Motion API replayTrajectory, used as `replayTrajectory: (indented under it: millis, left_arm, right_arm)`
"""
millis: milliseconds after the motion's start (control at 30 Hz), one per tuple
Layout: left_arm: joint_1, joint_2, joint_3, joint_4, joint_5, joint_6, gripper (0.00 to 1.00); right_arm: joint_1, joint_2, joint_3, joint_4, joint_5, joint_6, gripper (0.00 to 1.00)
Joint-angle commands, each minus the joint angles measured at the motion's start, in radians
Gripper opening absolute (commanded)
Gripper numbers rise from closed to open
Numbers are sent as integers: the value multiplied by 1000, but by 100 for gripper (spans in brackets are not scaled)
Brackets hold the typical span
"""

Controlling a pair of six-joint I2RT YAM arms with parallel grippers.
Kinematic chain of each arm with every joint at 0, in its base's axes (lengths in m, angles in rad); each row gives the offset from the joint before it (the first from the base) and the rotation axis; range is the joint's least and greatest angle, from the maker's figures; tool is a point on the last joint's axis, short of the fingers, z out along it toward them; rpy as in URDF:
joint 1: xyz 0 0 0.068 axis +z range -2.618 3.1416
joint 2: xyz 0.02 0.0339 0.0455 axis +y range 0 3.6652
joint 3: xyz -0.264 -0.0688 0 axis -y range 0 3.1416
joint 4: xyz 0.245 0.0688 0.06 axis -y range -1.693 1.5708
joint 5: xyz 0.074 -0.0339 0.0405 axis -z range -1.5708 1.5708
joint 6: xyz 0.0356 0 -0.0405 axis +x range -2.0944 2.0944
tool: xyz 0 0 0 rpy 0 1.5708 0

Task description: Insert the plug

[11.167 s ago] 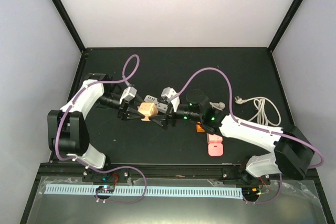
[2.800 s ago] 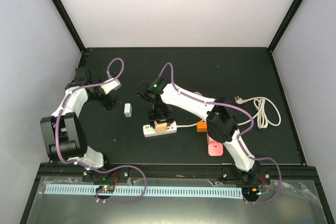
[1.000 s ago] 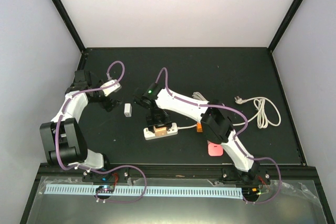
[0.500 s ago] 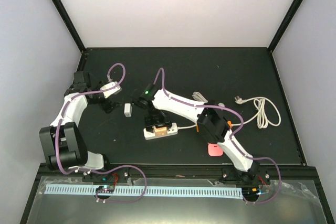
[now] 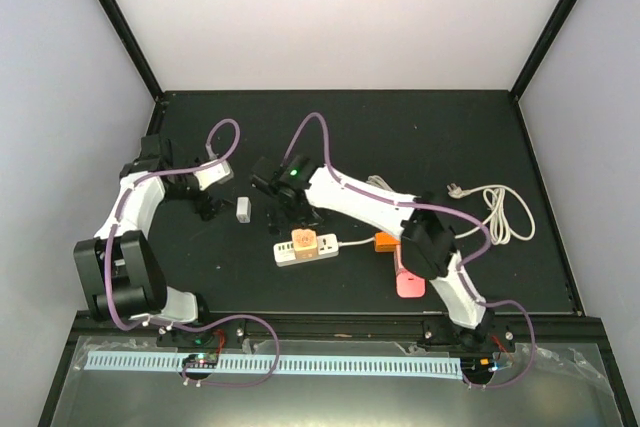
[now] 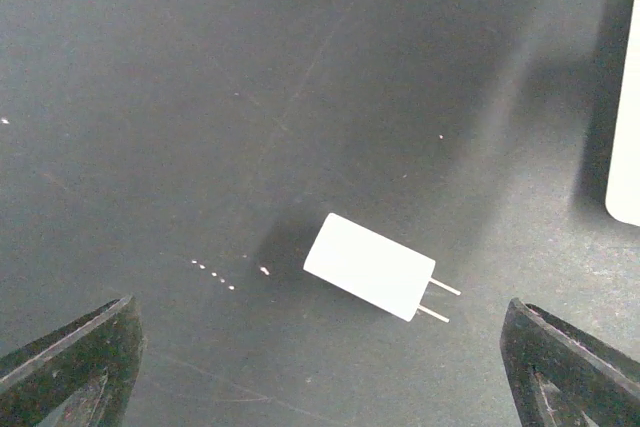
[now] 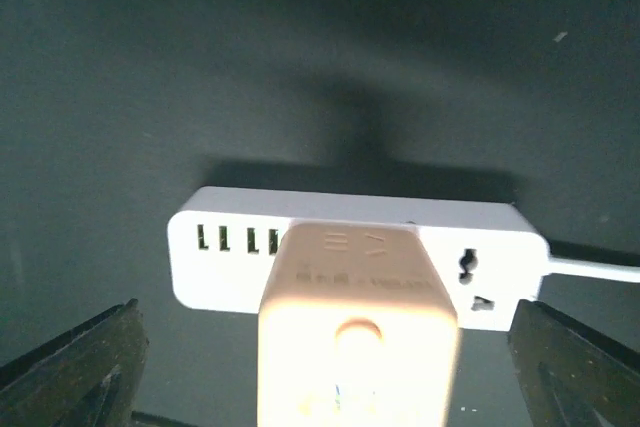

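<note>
1 plug (image 7: 355, 317), 1 power strip (image 7: 495, 252), 1 charger (image 6: 368, 266)

- Table (image 5: 420, 137): matte black.
- Power strip (image 7: 225, 252): white, dark slots.
- Plug adapter (image 7: 358, 332): pale peach-orange.
- Charger (image 6: 368, 267): white, 2 silver prongs.
- Coiled cord (image 5: 505, 215): white.
- Block (image 5: 409, 279): pink.
- Small block (image 5: 385, 241): orange.
- Left arm link (image 5: 135, 202): white, with black joints and a purple cable.
</note>
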Motion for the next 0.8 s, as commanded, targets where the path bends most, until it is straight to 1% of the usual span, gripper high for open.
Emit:
replayTrajectory:
  millis: [0,33,100,133,233,267,300,367,467,567,633,767]
  left_arm:
    - [-31,30,-8,-20,34,-27,99]
    - [-50,31,-21,25,6,-99,99]
    - [-85,32,-48,105,-68,-198,99]
    - [-99,33,-61,136,-100,-230,99]
    - [-143,55,-71,188,-182,-315,99]
    - [-157,71,-64,195,-214,-345,99]
    - [-177,89,-53,195,-244,-372,99]
    - [-199,131,-29,193,-310,-423,99]
    - [-221,178,-21,188,-352,-444,98]
    - [-237,194,-34,193,-406,-444,93]
    - [-238,195,-36,191,-423,-446,87]
    - [-237,188,-32,195,-456,-449,66]
  right_arm:
    - [4,-166,-64,70,101,-37,98]
    - [4,-195,-93,82,110,-44,97]
    - [4,-251,-170,115,126,-52,88]
    - [5,-280,-214,142,134,-55,82]
    - [4,-356,-363,210,146,-64,49]
    - [4,-376,-400,232,143,-66,41]
    - [5,-394,-434,256,138,-73,36]
    - [6,-420,-489,305,117,-83,33]
    - [7,-421,-540,351,99,-103,32]
    - [6,-405,-573,376,97,-118,33]
    - [6,-406,-587,394,90,-127,33]
    - [5,-453,-594,410,111,-150,37]
